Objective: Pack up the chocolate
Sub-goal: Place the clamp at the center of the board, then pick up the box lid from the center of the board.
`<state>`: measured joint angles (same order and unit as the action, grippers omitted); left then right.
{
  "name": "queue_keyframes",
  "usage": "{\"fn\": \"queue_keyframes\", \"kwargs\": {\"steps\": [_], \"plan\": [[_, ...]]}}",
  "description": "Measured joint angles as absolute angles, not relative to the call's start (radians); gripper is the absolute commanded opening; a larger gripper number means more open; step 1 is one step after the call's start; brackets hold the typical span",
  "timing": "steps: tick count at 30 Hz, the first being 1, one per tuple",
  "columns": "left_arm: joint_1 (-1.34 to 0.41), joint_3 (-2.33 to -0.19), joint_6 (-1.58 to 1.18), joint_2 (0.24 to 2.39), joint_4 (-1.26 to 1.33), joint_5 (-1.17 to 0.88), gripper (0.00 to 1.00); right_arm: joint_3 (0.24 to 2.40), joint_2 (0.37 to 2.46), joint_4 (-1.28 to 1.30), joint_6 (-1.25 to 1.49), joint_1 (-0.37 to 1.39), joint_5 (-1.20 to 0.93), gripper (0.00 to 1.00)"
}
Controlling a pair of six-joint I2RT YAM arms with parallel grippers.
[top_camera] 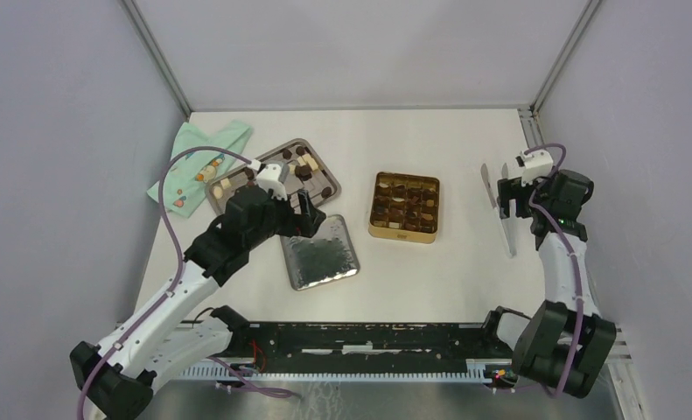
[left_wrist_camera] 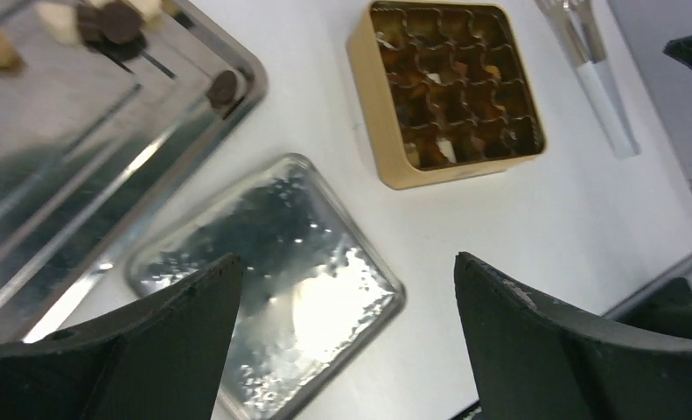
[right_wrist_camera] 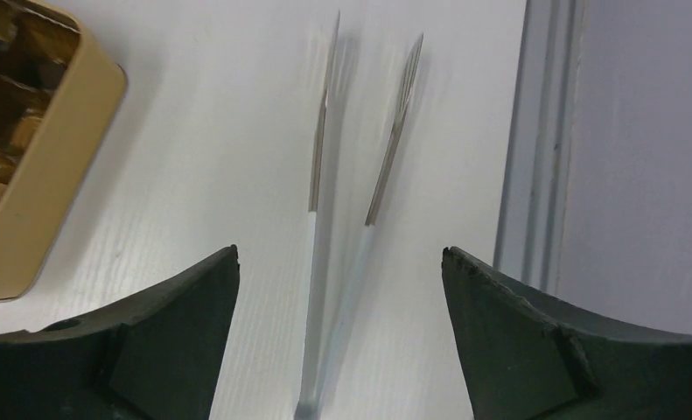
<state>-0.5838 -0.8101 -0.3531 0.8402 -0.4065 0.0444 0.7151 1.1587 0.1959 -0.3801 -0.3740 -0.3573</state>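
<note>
Chocolate (top_camera: pixel 304 171) mostly loose on the steel tray (top_camera: pixel 334 185) toward the far-left corner of the table (top_camera: pixel 464 280); a few pieces sit in the cells of the gold tin (top_camera: pixel 401 234) mid-table, many cells bare. Packing under way but well short of done, by my reading

Lid (top_camera: pixel 325 258) lies shiny side up just to the near side of the tray, off to the side of the tin. Sensible, as it leaves the cells open from above

Left claw (left_wrist_camera: pixel 346 262) spread, holding nothing, hovering over the lid's far part beside the tray's near rim. Right claw (right_wrist_camera: pixel 339 252) also spread and empty, hovering over the tongs (right_wrist_camera: pixel 318 157) that lie along the right edge; both blades lie well below its fingers, untouched as far as I can tell. Likely the tongs are meant for lifting pieces

Room: open table between tin and tongs, and on the near side of the tin. Tight spots: tongs close to the right-edge rail; tray, lid and patterned cloth (top_camera: pixel 198 166) crowd the left side
</note>
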Motion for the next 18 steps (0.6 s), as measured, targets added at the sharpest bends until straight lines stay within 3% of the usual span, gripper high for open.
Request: {"fn": "queue_keyframes", "kwargs": {"steps": [5,9,10,12,13,18], "plan": [[-0.584,-0.724,-0.543,0.891,-0.31,-0.054,0.85,0.72,1.029,0.175,-0.353,-0.375,-0.486,0.98],[-0.628,-0.649,-0.688,0.985,-0.275,-0.01,0.79,0.733,1.015,0.186,-0.347,-0.375,-0.709,0.98],[-0.662,-0.647,-0.715,1.017,-0.282,0.031,0.72,0.717,1.008,0.166,-0.334,-0.375,-0.754,0.98],[-0.761,-0.66,-0.777,1.102,-0.301,0.144,0.43,0.614,0.955,0.054,-0.295,-0.375,-0.849,0.98],[-0.796,-0.676,-0.805,1.144,-0.317,0.188,0.38,0.556,0.92,0.014,-0.277,-0.375,-0.88,0.98],[-0.901,-0.951,-0.915,1.484,-0.506,0.405,0.37,0.421,0.846,-0.043,-0.233,-0.375,-0.955,0.98]]}}
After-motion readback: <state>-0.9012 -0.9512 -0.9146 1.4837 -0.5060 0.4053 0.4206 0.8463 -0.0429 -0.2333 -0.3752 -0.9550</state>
